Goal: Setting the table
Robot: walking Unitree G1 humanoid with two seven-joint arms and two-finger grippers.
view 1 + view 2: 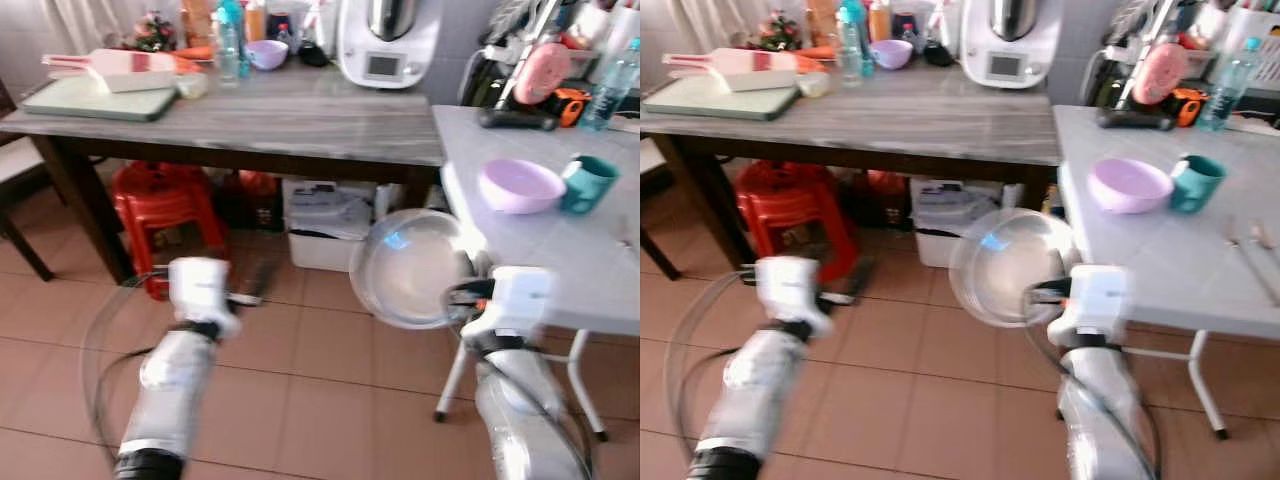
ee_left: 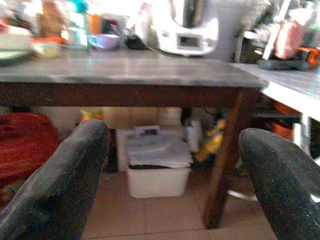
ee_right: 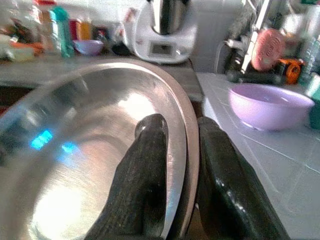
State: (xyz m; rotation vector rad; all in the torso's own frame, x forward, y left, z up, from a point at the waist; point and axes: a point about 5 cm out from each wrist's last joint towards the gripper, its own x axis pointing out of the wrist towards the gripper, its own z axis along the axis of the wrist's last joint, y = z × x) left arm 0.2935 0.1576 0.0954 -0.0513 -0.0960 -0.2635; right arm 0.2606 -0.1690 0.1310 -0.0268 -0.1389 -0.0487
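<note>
Carrying metal bowl point(image 1: 412, 268), rim pinched in right gripper point(image 3: 182, 150); left gripper point(image 2: 170, 165) spread, empty. Next: lifting onto white table point(image 1: 560, 250) beside bowl point(image 1: 520, 186).

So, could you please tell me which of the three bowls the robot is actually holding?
The metal bowl, clamped at its rim by the right tool. The large purple bowl sits on the white table, and the small purple bowl on the wooden table.

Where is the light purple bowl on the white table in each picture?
Left eye view: purple bowl, right side, beside the teal cup.
Right eye view, right of centre.
Left wrist view: not there.
Right wrist view, right of the metal bowl.
Shared landmark: white kitchen machine.
</note>
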